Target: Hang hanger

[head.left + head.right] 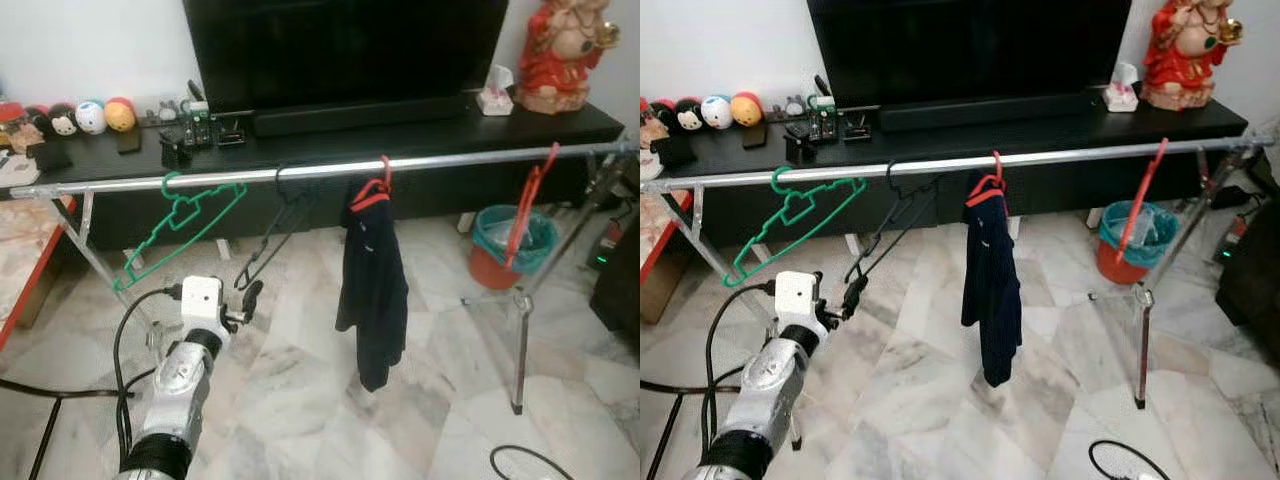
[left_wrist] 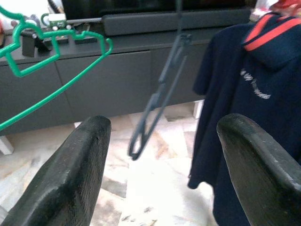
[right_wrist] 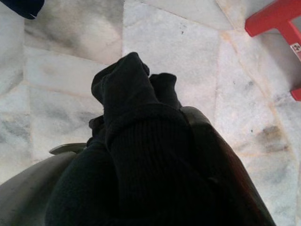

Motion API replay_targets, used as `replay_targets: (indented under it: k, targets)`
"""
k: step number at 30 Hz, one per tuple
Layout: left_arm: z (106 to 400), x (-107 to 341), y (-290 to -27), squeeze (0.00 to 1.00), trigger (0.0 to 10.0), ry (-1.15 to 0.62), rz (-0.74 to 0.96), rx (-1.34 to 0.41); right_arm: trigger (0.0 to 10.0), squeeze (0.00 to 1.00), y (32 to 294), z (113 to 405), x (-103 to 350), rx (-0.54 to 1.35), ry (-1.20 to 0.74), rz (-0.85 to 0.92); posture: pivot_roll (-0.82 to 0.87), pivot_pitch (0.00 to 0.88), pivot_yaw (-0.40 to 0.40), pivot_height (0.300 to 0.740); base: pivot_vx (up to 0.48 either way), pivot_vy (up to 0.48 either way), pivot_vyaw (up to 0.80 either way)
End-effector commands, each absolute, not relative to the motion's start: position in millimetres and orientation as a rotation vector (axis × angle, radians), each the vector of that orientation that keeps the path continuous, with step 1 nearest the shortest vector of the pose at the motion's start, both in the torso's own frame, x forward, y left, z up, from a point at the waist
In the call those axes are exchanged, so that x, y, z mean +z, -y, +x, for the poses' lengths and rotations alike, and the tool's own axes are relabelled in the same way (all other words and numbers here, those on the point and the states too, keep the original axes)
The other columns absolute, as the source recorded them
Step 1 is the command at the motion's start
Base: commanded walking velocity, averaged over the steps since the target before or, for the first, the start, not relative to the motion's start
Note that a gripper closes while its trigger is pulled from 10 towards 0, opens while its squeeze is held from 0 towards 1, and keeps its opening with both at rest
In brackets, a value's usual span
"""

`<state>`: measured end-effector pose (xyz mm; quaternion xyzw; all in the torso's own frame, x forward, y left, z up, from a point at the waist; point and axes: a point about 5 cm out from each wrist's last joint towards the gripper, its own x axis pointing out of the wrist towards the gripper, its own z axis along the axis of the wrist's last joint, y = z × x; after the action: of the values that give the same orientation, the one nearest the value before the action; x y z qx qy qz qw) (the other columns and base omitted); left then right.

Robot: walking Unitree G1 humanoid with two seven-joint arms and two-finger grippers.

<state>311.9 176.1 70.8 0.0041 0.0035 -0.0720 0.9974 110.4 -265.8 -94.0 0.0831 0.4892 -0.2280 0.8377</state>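
Hangers (image 1: 180, 215) on the rail (image 1: 450, 161) number four (one holds a garment (image 1: 372, 290)).

Bare rail (image 1: 460, 160) between hangers.

Rail (image 1: 450, 160) before TV stand (image 1: 400, 130); four hangers (image 1: 180, 215) on rail; bin (image 1: 510, 240) beneath right end.
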Motion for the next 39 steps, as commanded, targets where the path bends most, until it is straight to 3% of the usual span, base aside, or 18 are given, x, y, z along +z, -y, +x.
replay_targets:
  k: [1, 29, 39]
  targets:
    - [314.0, 71.7, -173.1, 0.00, 10.0, -0.005, 0.007, -0.154, 10.0, 0.00, 268.8, 110.4, -92.9, -0.485, -1.026, 0.164, -0.10, 0.000, 0.031, 0.740, 0.349, 0.000, 0.00]
    - [320.9, 78.7, -174.3, 0.00, 10.0, 0.020, 0.002, -0.164, 10.0, 0.00, 266.9, 114.5, -92.4, -0.471, -1.027, 0.158, -0.09, 0.000, 0.037, 0.740, 0.355, 0.000, 0.00]
    - [321.2, 78.5, -170.9, 0.00, 10.0, 0.007, -0.032, -0.217, 10.0, 0.00, 266.1, 117.0, -92.0, -0.472, -1.020, 0.167, -0.09, 0.000, 0.039, 0.740, 0.000, 0.000, 0.00]
